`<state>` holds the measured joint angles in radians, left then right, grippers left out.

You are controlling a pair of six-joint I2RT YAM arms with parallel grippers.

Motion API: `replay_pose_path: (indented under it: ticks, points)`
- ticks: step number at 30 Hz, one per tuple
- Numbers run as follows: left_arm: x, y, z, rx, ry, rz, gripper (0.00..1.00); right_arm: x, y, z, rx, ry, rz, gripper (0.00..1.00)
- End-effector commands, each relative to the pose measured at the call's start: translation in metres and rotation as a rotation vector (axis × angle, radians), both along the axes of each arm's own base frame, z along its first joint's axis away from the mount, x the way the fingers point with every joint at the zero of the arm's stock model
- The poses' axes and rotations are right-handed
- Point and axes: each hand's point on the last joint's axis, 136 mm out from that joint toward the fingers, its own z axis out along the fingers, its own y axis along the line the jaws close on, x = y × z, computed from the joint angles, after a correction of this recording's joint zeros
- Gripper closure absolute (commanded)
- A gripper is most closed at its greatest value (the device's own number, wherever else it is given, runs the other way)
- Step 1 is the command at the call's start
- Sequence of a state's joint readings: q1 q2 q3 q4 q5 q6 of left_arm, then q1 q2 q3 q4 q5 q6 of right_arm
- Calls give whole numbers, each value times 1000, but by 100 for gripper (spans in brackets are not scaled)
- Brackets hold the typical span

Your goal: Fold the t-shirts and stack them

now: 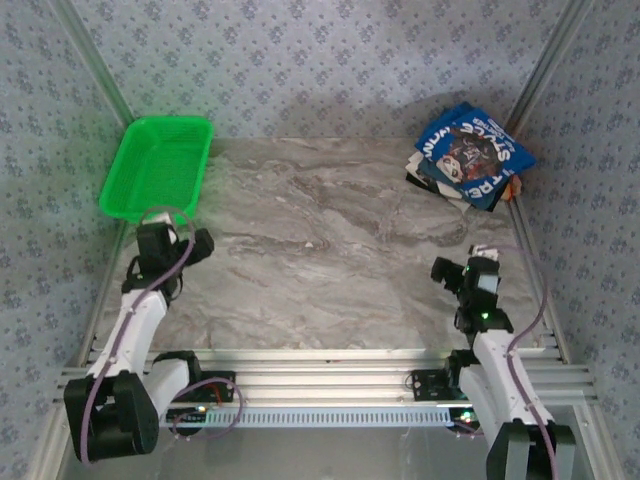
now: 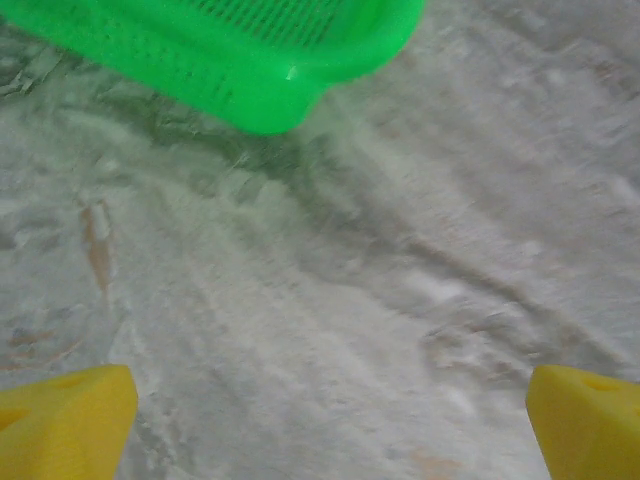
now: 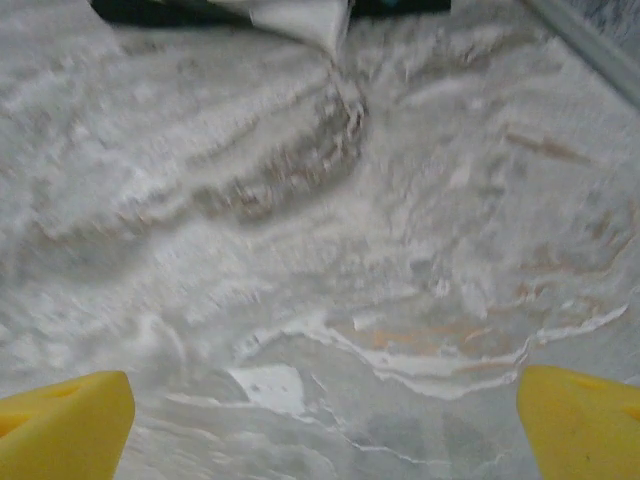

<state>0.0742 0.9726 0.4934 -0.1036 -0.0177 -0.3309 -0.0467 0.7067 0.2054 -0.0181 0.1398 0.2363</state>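
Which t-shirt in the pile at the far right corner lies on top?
The royal-blue t-shirt with white-and-red lettering lies on top. The dark t-shirts are beneath it and show only at their edges.

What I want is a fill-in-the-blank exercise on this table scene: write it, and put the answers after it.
1. The green plastic mesh basket sits at the far ____ corner of the grey marble-patterned table.
2. The pile of soft cloth t-shirts lies at the far ____ corner.
3. The pile's top t-shirt is royal-____ with white-and-red lettering.
4. The left gripper and the right gripper both stand ____, holding nothing.
Missing words: left; right; blue; open.
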Motion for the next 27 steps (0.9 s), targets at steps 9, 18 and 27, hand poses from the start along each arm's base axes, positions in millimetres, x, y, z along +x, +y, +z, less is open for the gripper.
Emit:
replay_pose_path:
  ticks: [9,18,27]
  points:
    - [42,11,4,194,-366,-40,0,80,8,37,-123,-297,133,0]
    - [86,-10,-26,211,-318,-221,0,121,6,0,-128,-177,194,0]
    - [89,-11,-30,237,-269,-217,0,128,16,3,-184,-165,217,0]
